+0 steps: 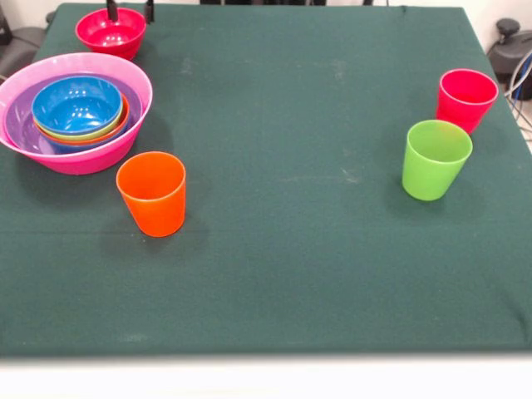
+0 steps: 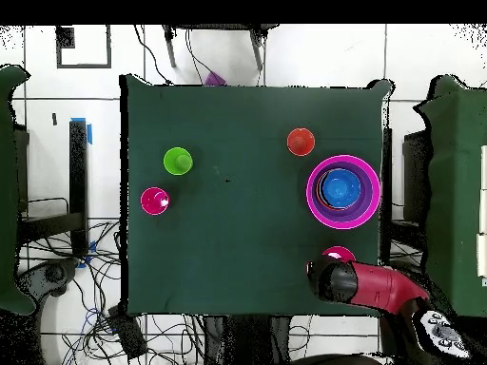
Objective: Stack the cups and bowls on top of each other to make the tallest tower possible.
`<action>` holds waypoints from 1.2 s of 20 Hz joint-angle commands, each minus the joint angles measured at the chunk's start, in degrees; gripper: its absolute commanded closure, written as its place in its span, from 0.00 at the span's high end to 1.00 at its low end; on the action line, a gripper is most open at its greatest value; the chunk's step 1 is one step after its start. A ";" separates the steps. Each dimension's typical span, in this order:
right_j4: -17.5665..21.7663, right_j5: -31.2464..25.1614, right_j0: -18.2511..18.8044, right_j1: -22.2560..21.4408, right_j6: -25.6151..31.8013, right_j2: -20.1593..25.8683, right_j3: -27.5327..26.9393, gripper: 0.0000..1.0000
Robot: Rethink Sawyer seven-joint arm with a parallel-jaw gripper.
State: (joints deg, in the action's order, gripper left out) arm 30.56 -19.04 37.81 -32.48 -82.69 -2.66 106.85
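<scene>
Nearest us the orange cup (image 1: 152,193) stands upright, just beside the nested tower (image 1: 76,112): pink bowl (image 1: 83,158) as base, blue bowl (image 1: 76,104) on top. We note the green cup (image 1: 435,159) and red-pink cup (image 1: 465,99) close together across the table (image 1: 291,266). The gripper (image 1: 130,11) hangs above the red-pink bowl (image 1: 110,33), its two fingers spread, gripping nothing.

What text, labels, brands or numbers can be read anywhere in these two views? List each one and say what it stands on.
None can be read.
The cups: orange cup, green cup, red-pink cup: plain, no print.
The nested bowls in the pink bowl and the lone red-pink bowl: plain.
Table cloth: only faint pale scuffs.
Robot arm, overhead: no legible marking.
</scene>
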 commanded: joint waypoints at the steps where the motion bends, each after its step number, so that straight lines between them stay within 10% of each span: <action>1: -1.34 3.49 -3.18 5.61 -8.97 4.55 0.86 1.00; 22: -0.18 13.18 -10.88 21.65 -10.35 -5.80 -11.22 1.00; 23: -0.50 12.94 -11.22 21.78 -9.97 -6.19 -11.44 0.00; 24: -0.54 12.34 -11.61 21.81 -9.92 -6.51 -11.61 0.00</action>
State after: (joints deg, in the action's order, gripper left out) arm 30.43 -11.36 28.10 -20.64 -82.73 -9.85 104.63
